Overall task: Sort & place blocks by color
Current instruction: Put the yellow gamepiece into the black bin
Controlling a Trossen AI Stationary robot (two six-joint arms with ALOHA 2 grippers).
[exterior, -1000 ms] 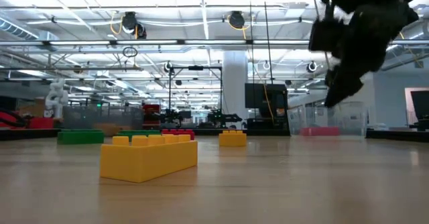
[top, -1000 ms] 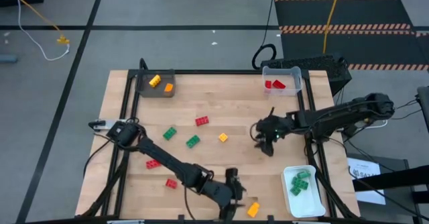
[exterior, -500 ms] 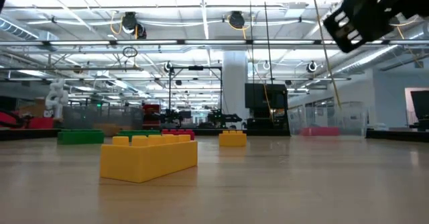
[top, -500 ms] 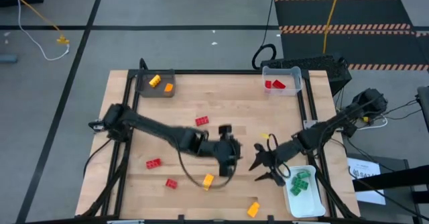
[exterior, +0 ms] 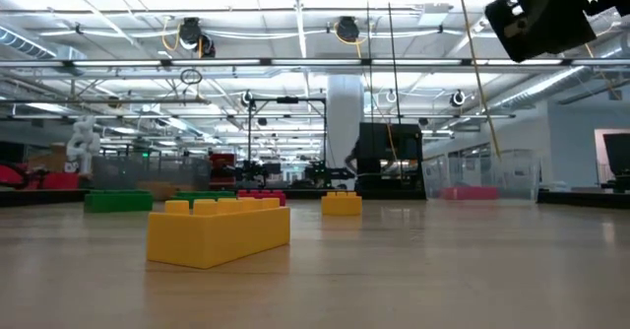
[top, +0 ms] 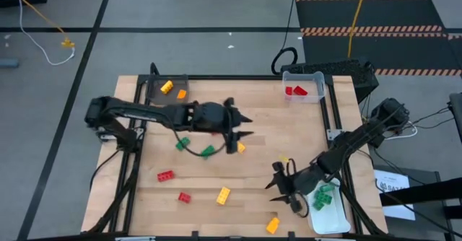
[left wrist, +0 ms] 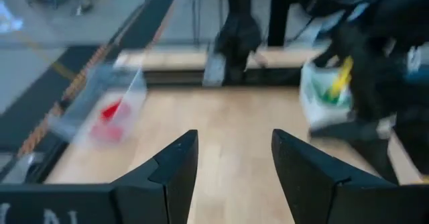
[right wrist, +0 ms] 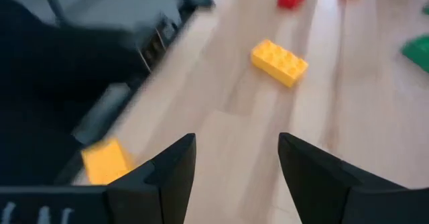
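Note:
My left gripper (top: 247, 126) (left wrist: 234, 162) hovers open over the table's middle, nothing between its fingers. My right gripper (top: 281, 195) (right wrist: 236, 162) is open too, low over the near right part, beside the white bin (top: 339, 219) of green blocks (top: 323, 195). Lying loose on the wood are two green blocks (top: 182, 143) (top: 208, 151), a small yellow block (top: 240, 147), three red blocks (top: 165, 175) (top: 185, 196), a yellow block (top: 224, 195) (right wrist: 279, 62) and an orange-yellow block (top: 273, 225) (exterior: 219, 230).
A grey tray (top: 155, 95) at the far left corner holds a yellow and an orange block. A clear bin (top: 316, 77) at the far right holds red blocks (top: 296, 91). Black rails run along the table's left and right edges. Bare wood lies between the two grippers.
My left gripper has swung from the near edge up across the table toward the far edge, ending over the middle. My right gripper has moved from the middle toward the near right, by the white bin. The yellow block shows where the left arm had been.

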